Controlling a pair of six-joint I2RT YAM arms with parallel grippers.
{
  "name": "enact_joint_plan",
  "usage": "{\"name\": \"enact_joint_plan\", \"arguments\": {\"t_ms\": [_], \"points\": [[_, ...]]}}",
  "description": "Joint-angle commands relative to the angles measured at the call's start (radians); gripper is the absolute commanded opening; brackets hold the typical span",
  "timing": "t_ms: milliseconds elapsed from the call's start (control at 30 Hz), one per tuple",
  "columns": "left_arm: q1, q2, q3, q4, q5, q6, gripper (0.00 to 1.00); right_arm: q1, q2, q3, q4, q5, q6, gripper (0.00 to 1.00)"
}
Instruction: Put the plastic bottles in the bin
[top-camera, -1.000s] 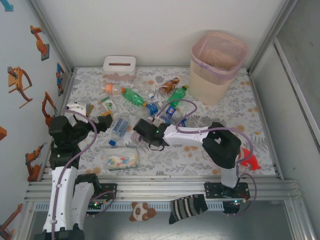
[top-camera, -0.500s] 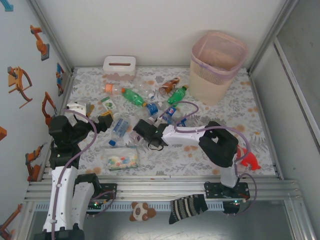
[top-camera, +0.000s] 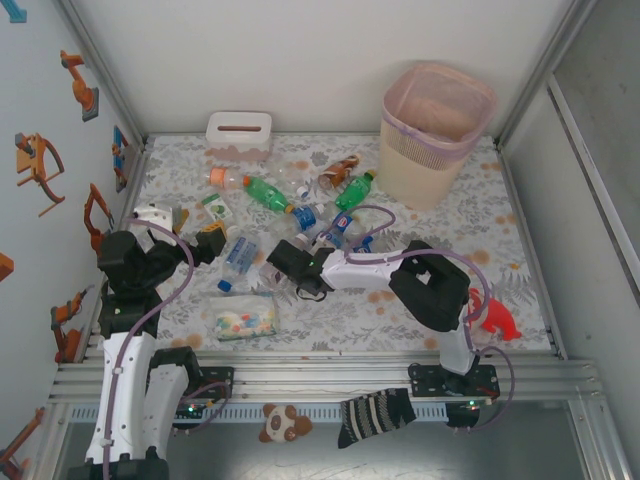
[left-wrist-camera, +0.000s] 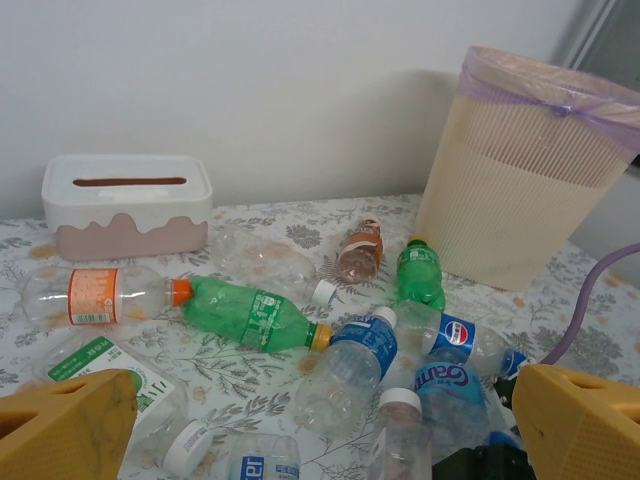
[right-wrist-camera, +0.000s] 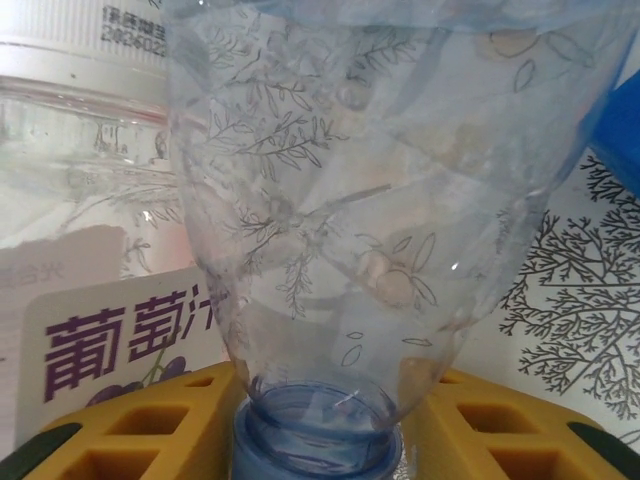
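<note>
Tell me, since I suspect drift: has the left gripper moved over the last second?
No. In the top view the left gripper keeps its place relative to the tissue box.

Purple 葡萄 on white lbl (right-wrist-camera: 110, 345); "2024…" on white band (right-wrist-camera: 90, 35); "Gam…" on blue-lbl btl (left-wrist-camera: 447, 385).

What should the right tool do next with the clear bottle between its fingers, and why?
Probably close firmly on the neck before lifting: the clear bottle has its blue neck between the right tool's yellow fingers, but a firm grip isn't evident, and the bin stands well away.
</note>
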Motion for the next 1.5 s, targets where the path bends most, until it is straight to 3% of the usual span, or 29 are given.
{"name": "enact_joint_plan", "arguments": {"t_ms": [0, 300, 833, 1067, 1233, 1467], "points": [[-0.004, -0.003, 0.012, 0.029, 0.022, -0.013, 0.96, -0.004, 0.000, 0.000, -0.010, 0.064, 0.030, 0.40], [-0.004, -0.006, 0.013, 0.029, 0.023, -0.012, 0.96, -0.002, -0.036, -0.016, -0.032, 0.073, 0.028, 0.31], [-0.004, -0.008, 0.012, 0.026, 0.022, -0.011, 0.96, 0.030, -0.186, 0.018, -0.141, 0.122, -0.054, 0.28], [-0.004, -0.011, 0.012, 0.021, 0.017, -0.006, 0.96, 0.032, -0.263, 0.062, -0.252, 0.211, -0.167, 0.27], [-0.002, -0.008, 0.014, 0.018, 0.013, -0.003, 0.96, 0.027, -0.341, 0.079, -0.265, 0.264, -0.383, 0.24], [-0.002, 0.006, 0.016, 0.020, 0.013, -0.002, 0.96, -0.035, -0.478, 0.110, -0.269, 0.179, -0.779, 0.23]]}}
